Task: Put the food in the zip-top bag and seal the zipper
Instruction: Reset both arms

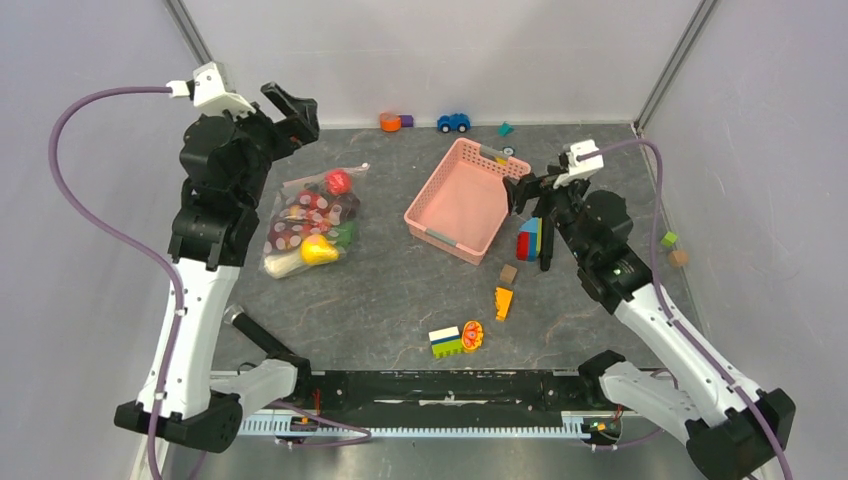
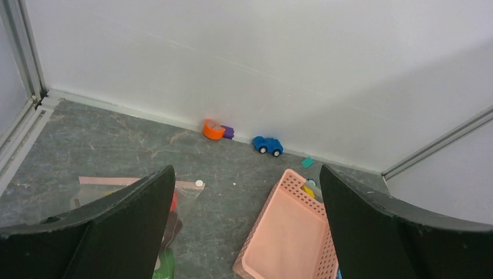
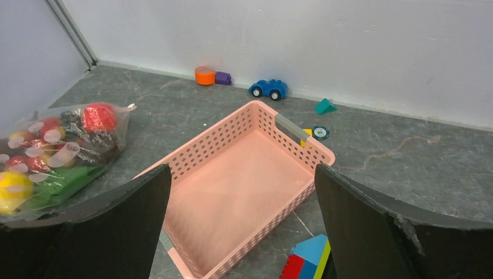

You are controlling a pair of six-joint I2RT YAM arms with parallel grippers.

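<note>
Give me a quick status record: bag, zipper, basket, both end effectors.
pink basket: no food inside
zip-top bag: flat, left of pink basket, food inside
zipper: seal state unclear
citrus-like slice: on table, outside bag
left end effector: open, holding nothing
right end effector: open, holding nothing

surface: dark grey table (image 1: 380,290) | on it: filled zip-top bag (image 1: 292,188) | pink basket (image 1: 433,181) | blue toy car (image 1: 454,122) | loose blocks (image 1: 445,341)
</note>
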